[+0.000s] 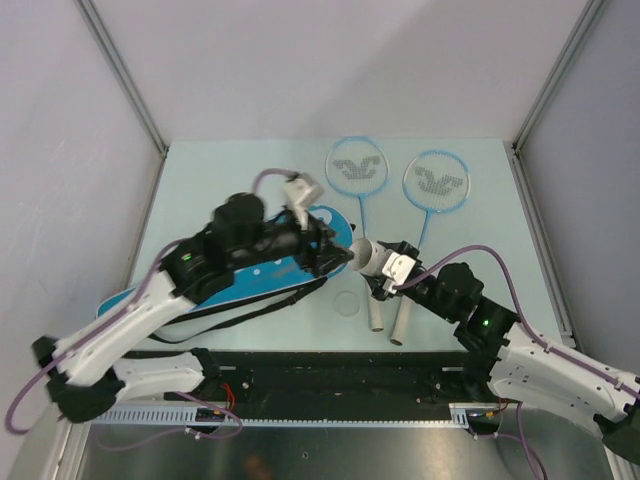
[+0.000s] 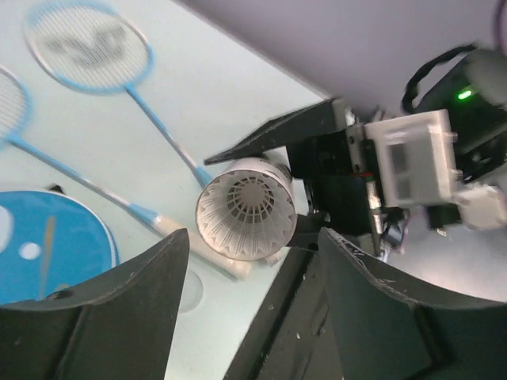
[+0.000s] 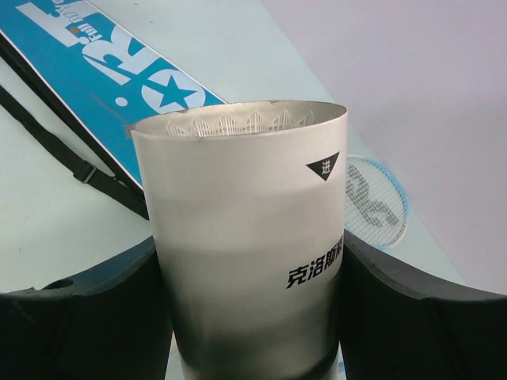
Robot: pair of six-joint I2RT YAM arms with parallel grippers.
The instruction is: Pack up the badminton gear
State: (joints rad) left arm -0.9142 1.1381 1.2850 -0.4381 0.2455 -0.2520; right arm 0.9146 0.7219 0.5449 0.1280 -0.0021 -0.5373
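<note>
My right gripper (image 1: 388, 268) is shut on a short white tube (image 1: 366, 256) and holds it above the table with its open mouth toward the left gripper. In the right wrist view the tube (image 3: 245, 206) fills the space between the fingers of the right gripper (image 3: 249, 253). A white shuttlecock (image 2: 247, 210) sits inside the tube mouth. My left gripper (image 2: 252, 257) is open and empty just in front of it, over the blue bag (image 1: 255, 272). Two light-blue rackets (image 1: 357, 170) (image 1: 436, 181) lie behind.
The racket handles (image 1: 376, 314) lie under the right gripper. A clear round lid (image 1: 348, 302) lies flat beside them. The bag's black strap (image 1: 225, 322) trails toward the near edge. Grey walls and metal posts enclose the table.
</note>
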